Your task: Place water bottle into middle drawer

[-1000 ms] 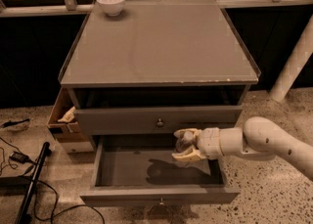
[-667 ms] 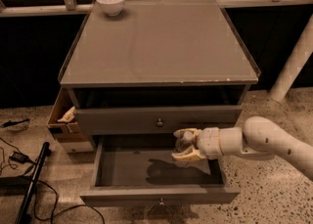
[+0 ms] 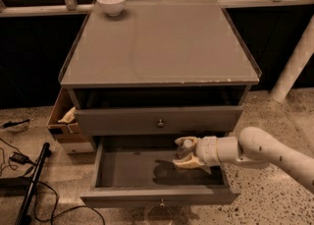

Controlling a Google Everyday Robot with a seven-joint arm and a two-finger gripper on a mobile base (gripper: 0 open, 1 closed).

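My gripper (image 3: 185, 153) reaches in from the right on a white arm and hangs over the right part of the open middle drawer (image 3: 127, 172). It is shut on the water bottle (image 3: 186, 147), a small clear bottle between the tan fingers (image 3: 188, 163). The bottle is held just above the drawer's flat grey floor, below the front of the drawer above. The bottle's label is hidden by the fingers. The middle drawer's front panel (image 3: 122, 198) has a small knob (image 3: 161, 202) at its centre.
The upper grey drawer (image 3: 122, 120) with its knob (image 3: 160, 123) is slightly pulled out. A white bowl (image 3: 111, 2) stands at the back left of the cabinet top (image 3: 162, 42). A brown cardboard box (image 3: 63, 117) stands to the cabinet's left. Cables and a black pole (image 3: 30, 184) lie on the floor.
My gripper with the bottle has sunk a little lower towards the drawer floor. Nothing else has moved.
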